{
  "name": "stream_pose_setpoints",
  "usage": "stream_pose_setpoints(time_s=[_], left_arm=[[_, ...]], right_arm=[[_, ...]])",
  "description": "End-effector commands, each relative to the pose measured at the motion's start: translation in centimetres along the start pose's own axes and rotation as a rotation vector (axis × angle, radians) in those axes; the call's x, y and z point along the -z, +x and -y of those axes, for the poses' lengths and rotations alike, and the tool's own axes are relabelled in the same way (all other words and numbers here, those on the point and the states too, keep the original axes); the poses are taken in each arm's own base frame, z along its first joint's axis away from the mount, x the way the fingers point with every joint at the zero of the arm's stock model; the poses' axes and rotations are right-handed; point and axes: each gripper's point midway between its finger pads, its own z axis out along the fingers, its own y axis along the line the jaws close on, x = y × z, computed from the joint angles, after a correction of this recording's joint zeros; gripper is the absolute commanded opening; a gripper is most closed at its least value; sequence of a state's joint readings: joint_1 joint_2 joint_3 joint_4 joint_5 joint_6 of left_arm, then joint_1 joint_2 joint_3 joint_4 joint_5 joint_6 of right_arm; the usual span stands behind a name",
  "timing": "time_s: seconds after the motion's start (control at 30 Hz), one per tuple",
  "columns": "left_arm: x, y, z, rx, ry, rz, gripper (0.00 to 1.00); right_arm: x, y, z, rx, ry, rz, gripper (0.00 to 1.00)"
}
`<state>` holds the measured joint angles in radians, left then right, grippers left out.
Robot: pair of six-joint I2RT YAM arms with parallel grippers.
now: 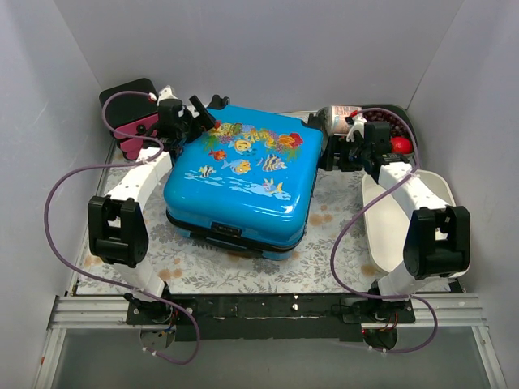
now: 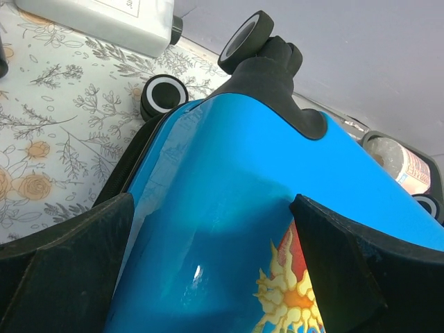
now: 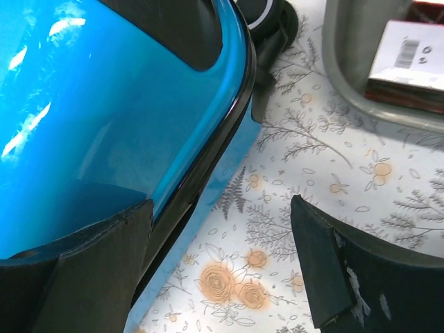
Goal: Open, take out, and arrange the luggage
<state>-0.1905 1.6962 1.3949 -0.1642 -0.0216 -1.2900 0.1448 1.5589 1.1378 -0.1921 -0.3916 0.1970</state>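
Luggage point(image 1: 240, 180), glossy rounded blue shell, closed flat

A floral-printed cloth point(image 1: 211, 271) covers the desk point(image 1: 61, 332), with an aluminium rail point(image 1: 268, 312) along its near edge. At the far left corner sits a small black box with pink drawers point(image 1: 130, 113). On the right side lies a white oblong tray point(image 1: 381, 231). Behind it, at the far right corner, a dark tray point(image 1: 405, 113) holds a red ball point(image 1: 401, 145) and dark round berries point(image 1: 381, 120); a labelled cylinder point(image 1: 338, 115) lies on its side at the tray's left end. The left wrist view shows a white container point(image 2: 104, 17) with a black cap point(image 2: 176, 29) lying on the cloth. The right wrist view shows a barcoded box point(image 3: 409, 62) inside a grey tray.
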Motion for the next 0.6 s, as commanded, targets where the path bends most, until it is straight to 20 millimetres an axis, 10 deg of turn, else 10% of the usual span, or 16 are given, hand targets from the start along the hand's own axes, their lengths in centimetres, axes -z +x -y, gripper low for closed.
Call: stream_pose_setpoints(time_s=[0.0, 0.27, 0.37, 0.57], left_arm=[[0.2, 9.2, 4.7, 0.037, 0.162, -0.325, 0.98], [-1.8, 6.9, 5.3, 0.006, 0.118, -0.268, 0.98], [-1.9, 4.5, 4.9, -0.029, 0.039, -0.206, 0.98], [1.0, -0.1, 2.8, -0.073, -0.137, -0.080, 0.98]], right_arm=[[1.0, -6.2, -4.9, 0.144, -0.126, 0.174, 0.91], [7.2, -0.6, 2.9, 0.036, 0.391, 0.097, 0.98], [10.2, -0.1, 2.2, 0.022, 0.414, 0.158, 0.98], [13.8, 7.1, 0.6, -0.079, 0.369, 0.084, 0.98]])
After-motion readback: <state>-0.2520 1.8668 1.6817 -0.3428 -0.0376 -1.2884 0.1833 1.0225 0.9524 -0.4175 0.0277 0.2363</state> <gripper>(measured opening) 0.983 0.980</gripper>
